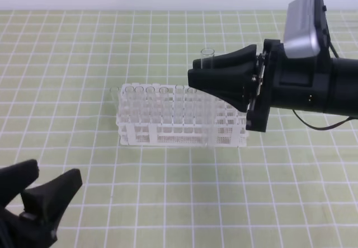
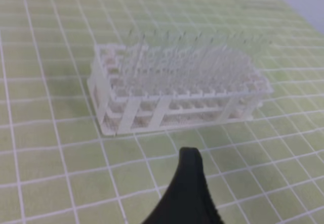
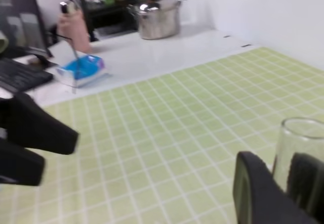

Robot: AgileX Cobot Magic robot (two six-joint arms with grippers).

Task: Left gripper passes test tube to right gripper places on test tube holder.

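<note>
Green-checked mat point(image 1: 168, 192): right gripper point(image 1: 197, 71) level, pinching test tube point(image 1: 207, 55).

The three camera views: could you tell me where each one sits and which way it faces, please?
Exterior high: above the table's front, looking down at the test tube holder; left gripper open, right gripper holding the test tube.
Left wrist: low, facing the holder; one fingertip shows.
Right wrist: faces across the table; fingers clamp the tube.
Shared: holder, tube.
</note>
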